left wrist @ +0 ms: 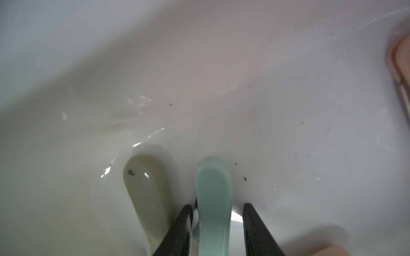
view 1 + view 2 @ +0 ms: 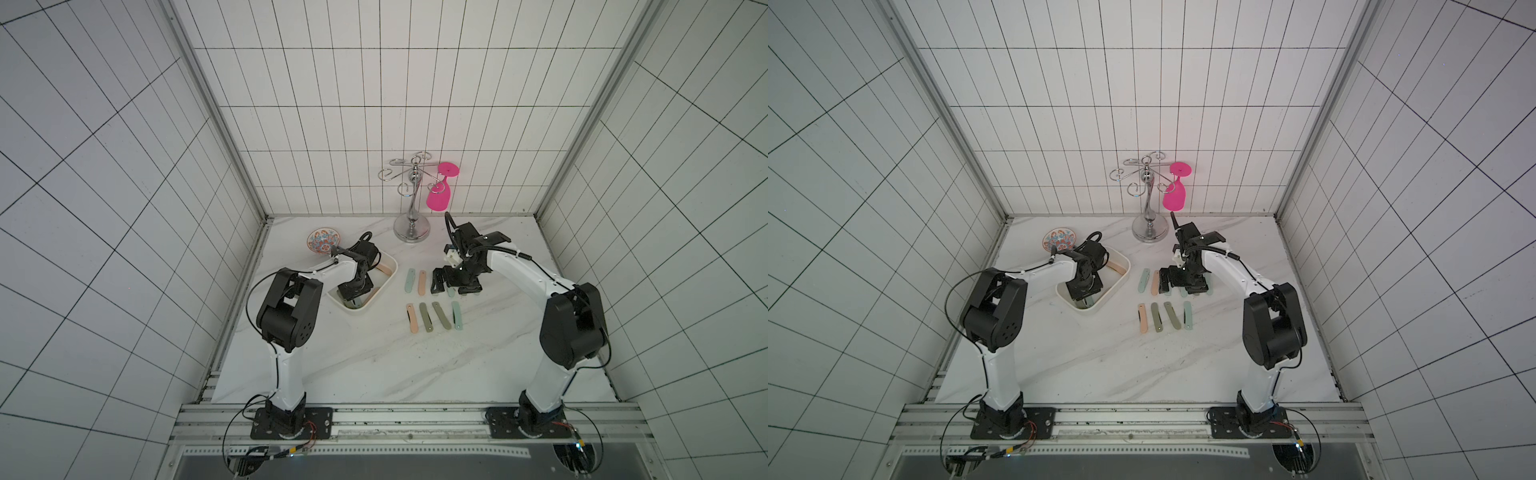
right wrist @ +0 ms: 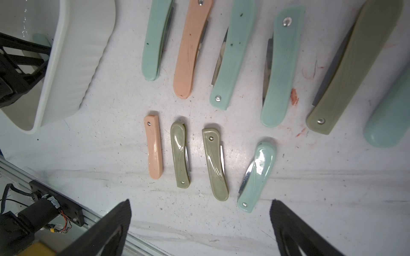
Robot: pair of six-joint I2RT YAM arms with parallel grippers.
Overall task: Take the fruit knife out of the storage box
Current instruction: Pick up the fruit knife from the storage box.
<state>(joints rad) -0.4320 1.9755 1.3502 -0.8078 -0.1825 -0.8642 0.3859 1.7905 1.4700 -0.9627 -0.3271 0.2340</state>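
The white storage box (image 2: 390,266) (image 2: 1123,270) lies at the left of the marble table. My left gripper (image 2: 351,300) (image 1: 218,205) reaches down into it. In the left wrist view a mint fruit knife (image 1: 214,188), folded, lies between the two fingers on the box floor (image 1: 221,88). One finger touches its blade side; a gap shows at the other. An olive knife (image 1: 146,188) lies beside it, outside the fingers. A peach knife (image 2: 385,269) rests at the box's far end. My right gripper (image 2: 439,286) (image 3: 199,204) hangs open over the table, holding nothing.
Several folded knives (image 2: 430,316) (image 3: 218,164) lie in two rows right of the box, under the right gripper. A patterned bowl (image 2: 324,241) stands behind the box. A metal glass rack (image 2: 411,224) with a pink glass (image 2: 440,195) stands at the back wall.
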